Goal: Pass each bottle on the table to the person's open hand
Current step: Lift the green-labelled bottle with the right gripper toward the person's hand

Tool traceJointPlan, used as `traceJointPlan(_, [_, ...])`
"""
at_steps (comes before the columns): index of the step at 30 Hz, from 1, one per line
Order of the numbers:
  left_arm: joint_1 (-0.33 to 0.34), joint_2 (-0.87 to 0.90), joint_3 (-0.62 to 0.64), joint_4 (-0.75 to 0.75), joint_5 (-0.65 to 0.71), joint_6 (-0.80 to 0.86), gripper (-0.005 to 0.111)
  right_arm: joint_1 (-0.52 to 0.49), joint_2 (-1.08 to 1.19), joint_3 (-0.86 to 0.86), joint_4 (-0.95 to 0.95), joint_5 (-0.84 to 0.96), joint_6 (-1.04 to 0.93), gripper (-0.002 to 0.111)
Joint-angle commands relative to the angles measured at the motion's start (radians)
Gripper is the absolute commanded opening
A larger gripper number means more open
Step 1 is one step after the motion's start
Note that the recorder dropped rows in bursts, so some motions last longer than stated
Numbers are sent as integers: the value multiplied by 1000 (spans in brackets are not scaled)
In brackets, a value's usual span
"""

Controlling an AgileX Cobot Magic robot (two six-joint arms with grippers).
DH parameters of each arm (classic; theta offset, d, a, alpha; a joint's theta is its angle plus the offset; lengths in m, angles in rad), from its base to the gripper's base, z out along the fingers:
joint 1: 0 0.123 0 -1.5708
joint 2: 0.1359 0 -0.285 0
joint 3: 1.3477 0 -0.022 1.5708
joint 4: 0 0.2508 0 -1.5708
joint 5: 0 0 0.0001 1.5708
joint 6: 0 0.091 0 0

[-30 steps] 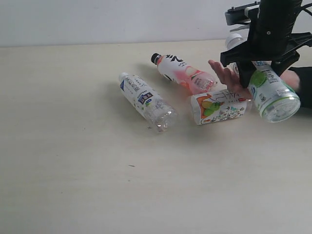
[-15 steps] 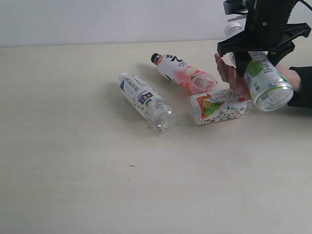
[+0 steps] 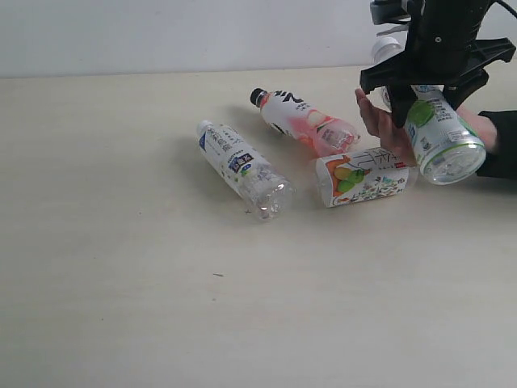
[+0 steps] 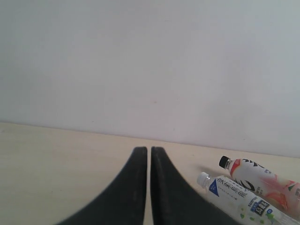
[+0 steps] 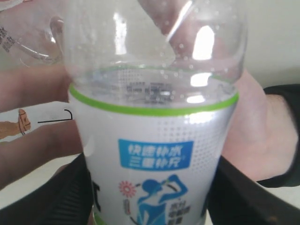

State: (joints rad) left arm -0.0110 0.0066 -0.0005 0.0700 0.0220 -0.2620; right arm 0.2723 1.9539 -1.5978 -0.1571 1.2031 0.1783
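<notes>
Exterior view: lime-label bottle (image 3: 441,139) in right claw (image 3: 429,110), higher by open hand (image 3: 386,126) than before; left claw (image 4: 146,151) clenched.

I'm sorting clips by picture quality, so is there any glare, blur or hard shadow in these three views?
Exterior view: soft, even light, faint shadows beside the lying bottles. Left wrist view: the left gripper looks soft-edged up close. Right wrist view: bright glare patches on the held bottle; the hand behind looks soft.
</notes>
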Motion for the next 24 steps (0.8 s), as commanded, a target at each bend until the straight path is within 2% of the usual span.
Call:
traceJointPlan(1, [0,-7,1,2,0,0,5,-5,-1,-7,-1,3,-18,7])
traceJointPlan(4, [0,-7,1,2,0,0,5,-5,-1,-7,7,9,-18,22])
traceJointPlan(13, [0,-7,1,2,0,0,5,-5,-1,-7,44,18,-13,81])
traceJointPlan(15, [0,-7,1,2,0,0,5,-5,-1,-7,44,18,-13,84])
traceJointPlan(24, [0,-7,1,2,0,0,5,-5,-45,-7,40,18,-52,85])
